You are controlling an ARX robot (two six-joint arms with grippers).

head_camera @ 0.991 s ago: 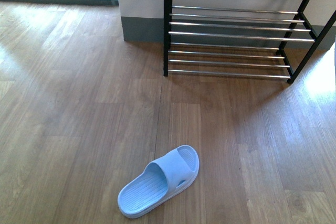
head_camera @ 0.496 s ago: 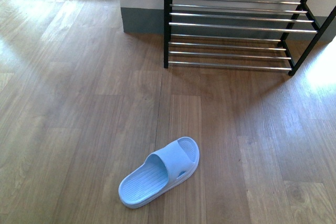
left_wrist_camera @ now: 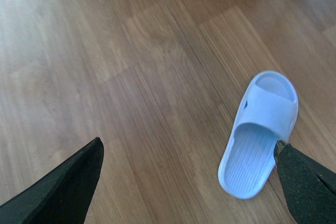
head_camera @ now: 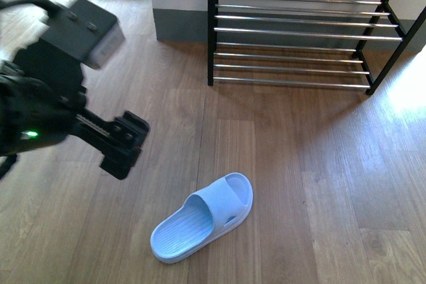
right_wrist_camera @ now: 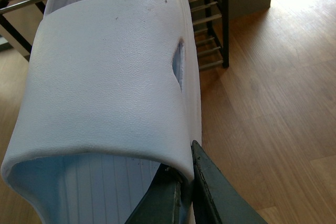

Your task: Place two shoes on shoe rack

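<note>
Two pale blue slippers are to be seen, and neither is on the shoe rack (head_camera: 212, 31) yet. The loose slipper (head_camera: 203, 217) lies flat on the wooden floor (head_camera: 299, 184), sole down and well short of the rack's lowest bars. The held slipper (right_wrist_camera: 105, 77) is gripped by the right pincer (right_wrist_camera: 184, 174), which is pressed together on the edge of the strap. It is carried clear of the floor, with the rack in view beyond it.

The left pincer (left_wrist_camera: 188, 145) is spread wide and empty. In the front view that arm is blurred and is seen to the left of the loose slipper and further from the robot's body. The slipper's long axis runs on a slant, with the heel nearer the robot and to the left, and the toe further away and to the right, roughly towards the rack. In the left wrist view the slipper is not centred in the gap between the fingers. It sits off to one side, with its rim just beside one fingertip (left_wrist_camera: 286, 156). That fingertip does not touch the slipper.

The left arm is judged to be the one for this pickup, since the right is occupied. The coming move would turn on the offset being closed. The pincer would need to be shifted sideways until the slipper lies between the fingers. The wrist is already turned so that the fingers close across the narrow width or over the strap, not along the length.
</note>
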